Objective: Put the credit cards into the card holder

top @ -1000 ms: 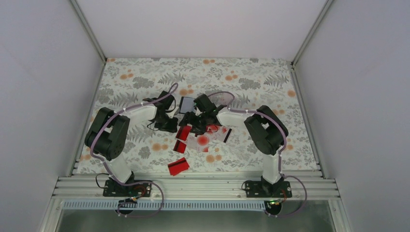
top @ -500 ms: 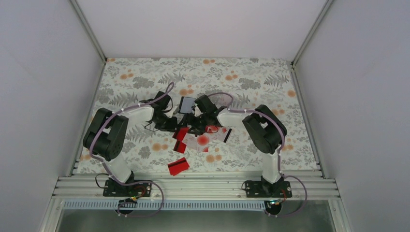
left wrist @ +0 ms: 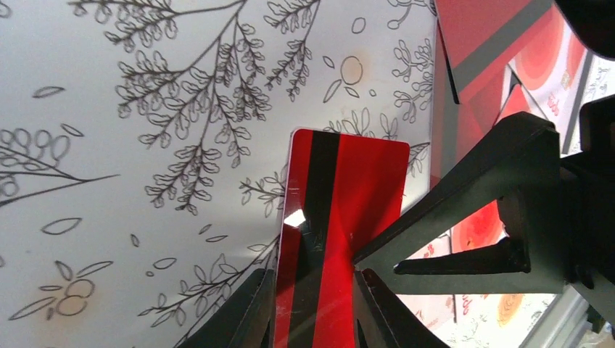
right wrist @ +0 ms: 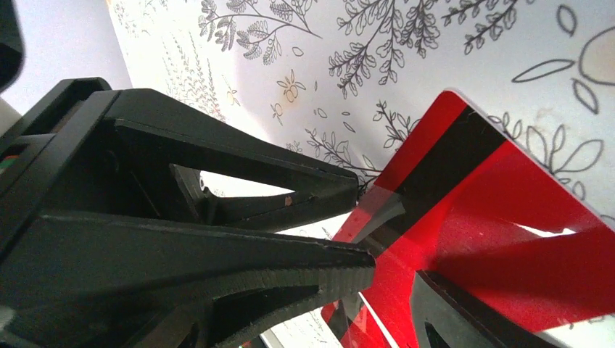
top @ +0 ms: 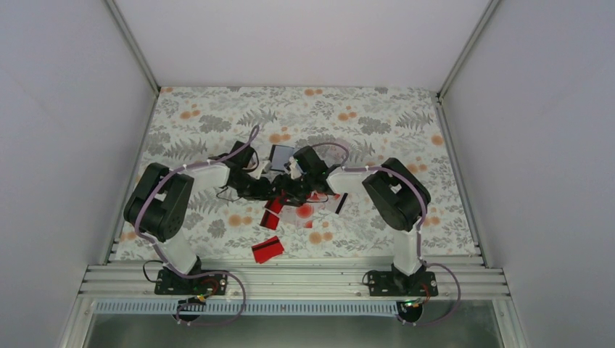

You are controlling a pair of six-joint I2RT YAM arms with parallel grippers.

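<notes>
Left side: your left jaws are part shut over a red card (left wrist: 341, 210) with a black stripe. The two fingers (left wrist: 243, 315) are over its face near one short end, and the rest of the card lies on the counter (left wrist: 145, 181).
Right side: a black finger (left wrist: 464, 196) of your right jaws comes in from the right. Its tip touches the striped card's right edge, just beside your own left finger. The right jaws are open and are not pinching the card.
Striped card: it is glossy, with a bright glint beside the stripe. It sits where the two wrists meet, about the middle of the counter.
Card holder: your card holder (top: 281, 155) lies open on the counter just beyond the meeting point, on the far side. Its pale grey inside faces up, it is right beside the right arm's wrist, and it lies apart from the heap.
Heap: a loose heap (top: 303, 211) of red and whitish cards overlaps on the near side of the jaws. In the left wrist view you see a grey-striped card (left wrist: 493, 43) and a whitish card with a red disc (left wrist: 551, 65) to the right of the striped card.
Lone cards: two overlapping red cards lie by themselves nearer the arm bases, left of centre and well apart from the heap.
Arms: your left arm (top: 203, 172) reaches in from the left and your right arm (top: 355, 176) from the right.
Counter cover: it is printed with grey leaves and orange blossoms.
</notes>
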